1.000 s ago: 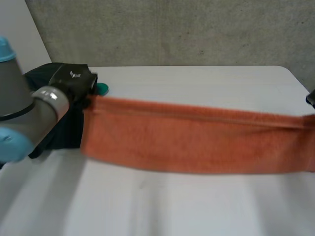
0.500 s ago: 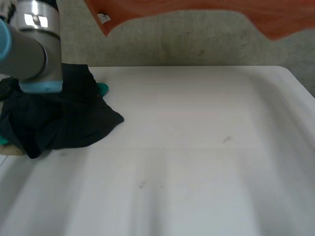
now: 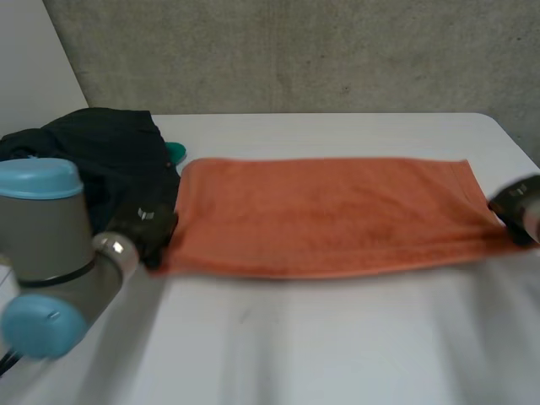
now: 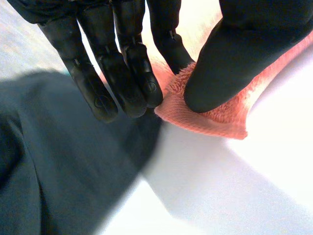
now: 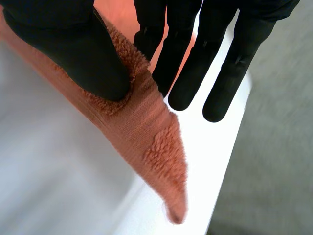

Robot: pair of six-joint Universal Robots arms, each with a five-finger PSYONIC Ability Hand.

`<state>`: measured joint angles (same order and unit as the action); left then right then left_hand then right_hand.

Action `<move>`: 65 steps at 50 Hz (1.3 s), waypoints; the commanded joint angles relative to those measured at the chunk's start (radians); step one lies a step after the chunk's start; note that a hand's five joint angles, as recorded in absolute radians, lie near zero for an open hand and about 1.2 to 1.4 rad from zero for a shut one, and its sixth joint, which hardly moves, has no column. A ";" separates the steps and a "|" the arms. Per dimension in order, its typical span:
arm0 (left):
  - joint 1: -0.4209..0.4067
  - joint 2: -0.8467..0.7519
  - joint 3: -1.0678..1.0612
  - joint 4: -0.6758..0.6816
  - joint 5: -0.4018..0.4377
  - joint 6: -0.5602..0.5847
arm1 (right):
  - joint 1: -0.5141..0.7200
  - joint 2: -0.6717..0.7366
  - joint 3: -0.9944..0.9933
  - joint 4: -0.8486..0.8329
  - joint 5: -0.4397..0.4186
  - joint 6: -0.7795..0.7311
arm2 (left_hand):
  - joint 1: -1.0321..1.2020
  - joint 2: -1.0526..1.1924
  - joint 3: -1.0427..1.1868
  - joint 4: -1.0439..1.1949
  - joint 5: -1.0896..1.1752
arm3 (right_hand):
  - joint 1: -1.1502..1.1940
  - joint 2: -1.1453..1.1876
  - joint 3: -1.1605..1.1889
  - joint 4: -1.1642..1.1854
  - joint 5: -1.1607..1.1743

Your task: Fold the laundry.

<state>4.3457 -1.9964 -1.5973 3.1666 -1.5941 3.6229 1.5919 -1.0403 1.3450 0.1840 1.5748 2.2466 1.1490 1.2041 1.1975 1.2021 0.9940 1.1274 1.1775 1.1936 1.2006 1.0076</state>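
The towel (image 3: 325, 215) came down from midair toward the bench (image 3: 337, 337), left robot hand (image 3: 145, 229) and right robot hand (image 3: 516, 204) lowered too.

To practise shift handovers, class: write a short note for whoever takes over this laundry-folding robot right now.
The left hand pinches the orange towel at its near left corner, between thumb and fingers. The right hand pinches the near right corner likewise. The towel is stretched over the table, its near edge still held up; dark clothes sit heaped beside the left hand. Done: towel stretched out. Left: lay it down, fold it, then the dark clothes.
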 commanded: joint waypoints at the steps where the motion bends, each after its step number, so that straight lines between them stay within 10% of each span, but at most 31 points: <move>1: -0.015 0.271 -0.181 -0.336 -0.001 0.138 | -0.107 -0.259 0.295 0.160 0.070 -0.312 | 0.247 0.192 0.199 0.194 0.228 | 0.269 0.219 0.203 0.196 0.214; 10: -0.028 0.182 -0.103 -0.150 -0.004 0.183 | -0.116 -0.259 0.287 0.023 0.065 -0.322 | 0.247 0.192 0.199 0.194 0.228 | 0.269 0.219 0.203 0.196 0.214; 29: -0.077 -0.352 0.482 0.205 -0.089 0.152 | 0.063 0.232 -0.200 -0.265 0.079 -0.159 | 0.247 0.192 0.199 0.194 0.228 | 0.269 0.219 0.203 0.196 0.214; 32: -0.077 -0.389 0.525 0.246 -0.089 0.152 | 0.083 0.281 -0.250 -0.356 0.085 -0.162 | 0.247 0.192 0.199 0.194 0.228 | -0.528 -0.579 -0.595 -0.602 -0.583; 34: -0.081 -0.406 0.543 0.272 -0.093 0.154 | 0.088 0.295 -0.260 -0.424 0.088 -0.162 | -0.502 -0.557 -0.550 -0.555 -0.521 | -0.944 -0.994 -1.010 -1.017 -0.999; 39: -0.090 -0.403 0.548 0.306 -0.101 0.145 | 0.085 0.292 -0.271 -0.514 0.091 -0.116 | -0.974 -1.030 -1.023 -1.028 -0.994 | -0.953 -1.003 -1.019 -1.026 -1.008; 65: -0.127 -0.199 0.264 0.325 0.055 0.152 | -0.158 0.023 -0.020 -0.140 -0.243 0.123 | -0.968 -1.023 -1.016 -1.021 -0.987 | -0.860 -0.911 -0.927 -0.934 -0.915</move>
<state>4.2166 -2.1650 -1.3530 3.4838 -1.6104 3.7713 1.4670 -1.0087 1.2972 0.0559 1.4138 2.3509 0.2013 0.2098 0.2184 0.2050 0.0485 0.2271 0.2192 0.2182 0.2208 0.0500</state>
